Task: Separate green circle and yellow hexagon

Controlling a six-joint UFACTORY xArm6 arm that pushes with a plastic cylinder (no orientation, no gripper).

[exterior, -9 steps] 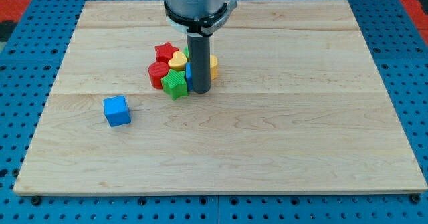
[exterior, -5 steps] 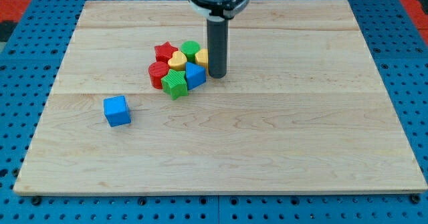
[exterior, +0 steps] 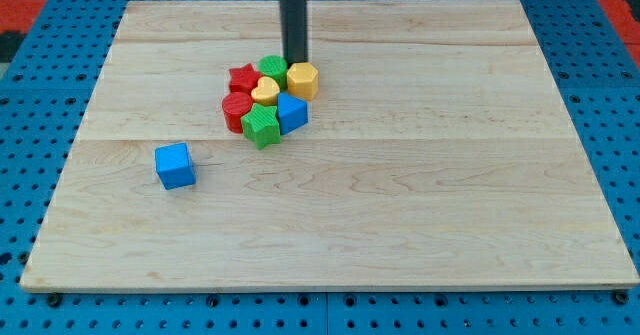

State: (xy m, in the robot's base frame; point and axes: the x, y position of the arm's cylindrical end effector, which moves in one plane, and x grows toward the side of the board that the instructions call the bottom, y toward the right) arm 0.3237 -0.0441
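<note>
Camera view shows you my tip (exterior: 295, 63) just behind the touching green circle (exterior: 271, 68) and yellow hexagon (exterior: 303, 79); no fingers fitted.

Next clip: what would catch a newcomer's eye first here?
A tight cluster of coloured blocks sits above the board's centre, my tip planted at its top edge between the green circle and the yellow hexagon. A lone blue cube lies apart toward the view's lower left.
</note>
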